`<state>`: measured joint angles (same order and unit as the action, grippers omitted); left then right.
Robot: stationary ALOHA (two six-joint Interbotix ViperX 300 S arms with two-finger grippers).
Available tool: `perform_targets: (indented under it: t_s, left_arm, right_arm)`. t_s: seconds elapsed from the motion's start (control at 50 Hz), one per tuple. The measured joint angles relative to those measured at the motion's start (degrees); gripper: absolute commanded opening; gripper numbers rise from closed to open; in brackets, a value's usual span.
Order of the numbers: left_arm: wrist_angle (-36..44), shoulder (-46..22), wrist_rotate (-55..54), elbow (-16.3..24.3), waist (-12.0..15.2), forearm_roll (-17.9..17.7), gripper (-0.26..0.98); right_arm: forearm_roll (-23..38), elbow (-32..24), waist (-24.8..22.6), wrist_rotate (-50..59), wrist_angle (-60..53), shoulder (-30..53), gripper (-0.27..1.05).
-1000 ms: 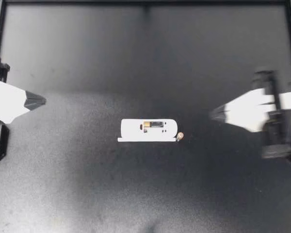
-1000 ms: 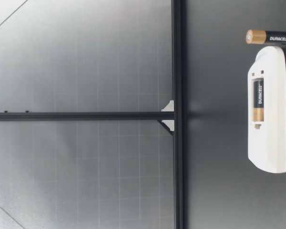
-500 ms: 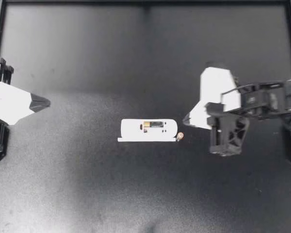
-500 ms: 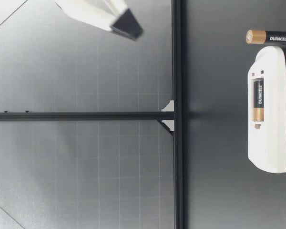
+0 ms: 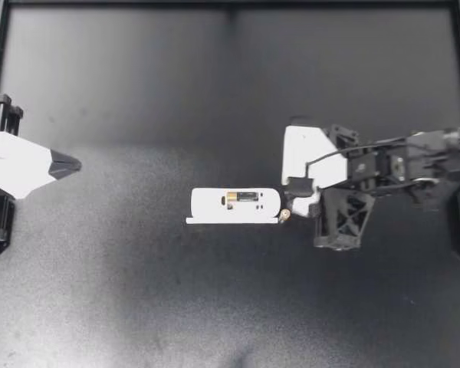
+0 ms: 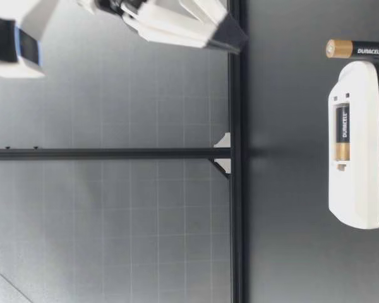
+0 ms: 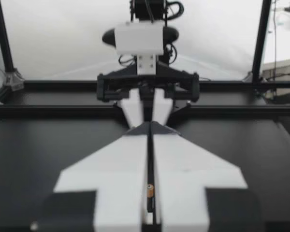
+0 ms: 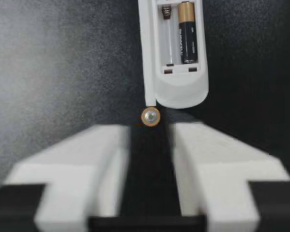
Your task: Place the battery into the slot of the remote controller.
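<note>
While left fingers (image 5: 57,163) meet, right fingers (image 5: 300,157) gape near the battery (image 5: 284,216) beside the remote (image 5: 234,204).

From where I sit, the table (image 5: 138,291) looks matt black and a bit grainy. The remote controller (image 5: 234,204) is smooth white plastic with a low sheen. The loose battery (image 6: 357,49) has a glossy black wrap and a shiny copper-coloured metal end. My right gripper (image 5: 294,201) and left gripper (image 5: 65,164) are matt white plastic with black tips.
</note>
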<state>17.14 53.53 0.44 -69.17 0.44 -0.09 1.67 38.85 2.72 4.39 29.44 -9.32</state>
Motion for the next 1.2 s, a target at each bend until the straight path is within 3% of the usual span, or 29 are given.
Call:
perform_targets:
  t_s: [0.1, 1.2]
  left_arm:
    - [0.0, 0.0, 0.0, -0.1, -0.1, 0.0, -0.15]
    - [0.0, -0.7, -0.1, -0.6, -0.1, -0.1, -0.15]
  right_arm:
    - [0.0, -0.6, 0.0, -0.1, 0.1, 1.8, 0.49]
    - [0.0, -1.6, -0.1, -0.9, -1.1, 12.6, 0.48]
